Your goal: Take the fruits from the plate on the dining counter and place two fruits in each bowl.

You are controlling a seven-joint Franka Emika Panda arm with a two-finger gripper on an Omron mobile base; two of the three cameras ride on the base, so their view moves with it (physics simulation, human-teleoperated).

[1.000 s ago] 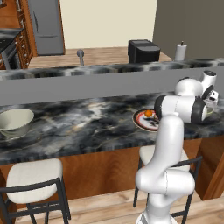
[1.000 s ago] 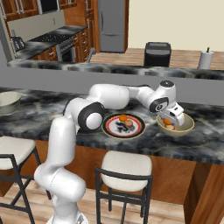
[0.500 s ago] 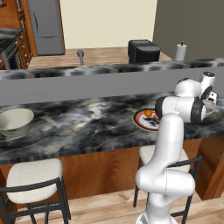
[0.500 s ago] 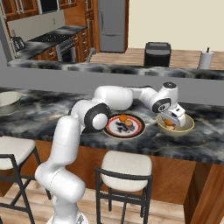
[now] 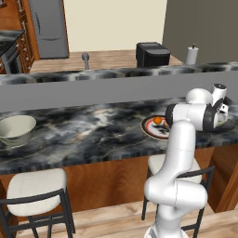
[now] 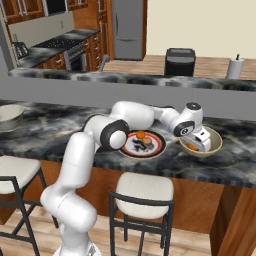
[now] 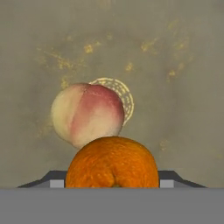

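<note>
A bright orange fruit (image 7: 112, 162) with a dimpled skin sits right at the gripper's (image 6: 202, 145) fingertips, pinched between closed jaws. Just beyond it, on the speckled beige floor of the bowl (image 6: 215, 148), rests a paler fruit (image 7: 87, 114), cream with a pink-red blush, close to the held one; whether they touch cannot be told. The arm stretches out low over the dining counter (image 6: 60, 130), its hand tipped down into the bowl. Just behind the gripper, toward the robot's elbow, lies the red-rimmed plate (image 6: 156, 147) with one orange fruit (image 6: 141, 134) and a paler one on it. Well away, at the counter's other end, stands the second bowl (image 5: 16, 130).
</note>
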